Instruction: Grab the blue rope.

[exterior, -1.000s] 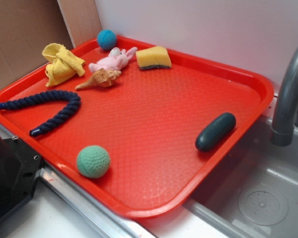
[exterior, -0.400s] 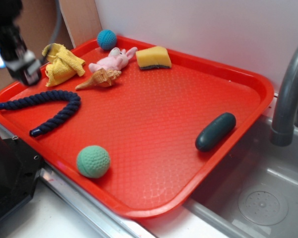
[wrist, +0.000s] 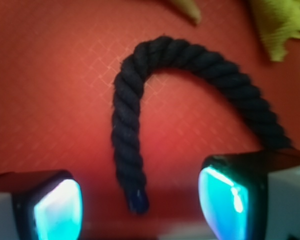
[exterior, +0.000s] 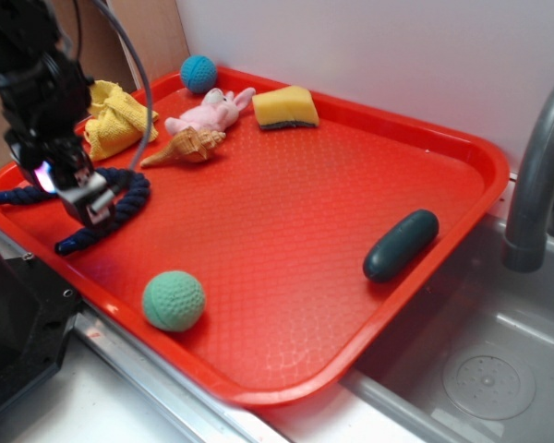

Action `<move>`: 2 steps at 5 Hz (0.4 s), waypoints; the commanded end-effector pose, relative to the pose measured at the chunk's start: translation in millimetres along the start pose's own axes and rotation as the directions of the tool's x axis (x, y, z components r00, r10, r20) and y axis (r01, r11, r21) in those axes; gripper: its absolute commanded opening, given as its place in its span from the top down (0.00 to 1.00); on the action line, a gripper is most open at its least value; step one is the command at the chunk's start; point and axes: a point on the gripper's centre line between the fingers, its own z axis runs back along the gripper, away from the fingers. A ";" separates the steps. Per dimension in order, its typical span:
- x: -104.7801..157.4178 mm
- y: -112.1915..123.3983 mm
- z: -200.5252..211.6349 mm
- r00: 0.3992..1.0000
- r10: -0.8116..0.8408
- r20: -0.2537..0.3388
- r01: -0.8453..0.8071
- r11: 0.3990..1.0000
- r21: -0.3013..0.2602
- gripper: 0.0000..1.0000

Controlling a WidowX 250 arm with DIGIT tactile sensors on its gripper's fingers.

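Note:
The blue rope [exterior: 120, 208] is a thick navy twisted cord lying bent in a hook shape on the left part of the red tray [exterior: 286, 240]. In the wrist view the rope [wrist: 127, 135] curves down and its blue capped end lies between my two fingers. My gripper [exterior: 81, 198] hangs over the rope's middle, hiding part of it. The gripper [wrist: 140, 210] is open, its jaws wide apart on either side of the rope's end, with nothing held.
On the tray are a green ball [exterior: 174, 300], a dark teal capsule [exterior: 402, 245], a yellow cloth [exterior: 118, 118], a pink plush toy [exterior: 208, 113], a cone-shaped toy [exterior: 185, 148], a yellow sponge [exterior: 286, 107] and a small blue ball [exterior: 198, 73]. A sink with a grey faucet [exterior: 540, 175] lies to the right.
The arm has come in from the upper left and moved down over the rope. The rope and the other things have not moved.

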 end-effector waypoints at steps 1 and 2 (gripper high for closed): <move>4.2 -1.2 -14.8 0.999 -0.032 -0.001 0.032 0.999 0.032 0.16; 11.9 1.5 -18.4 1.000 -0.020 0.008 0.020 0.999 0.041 1.00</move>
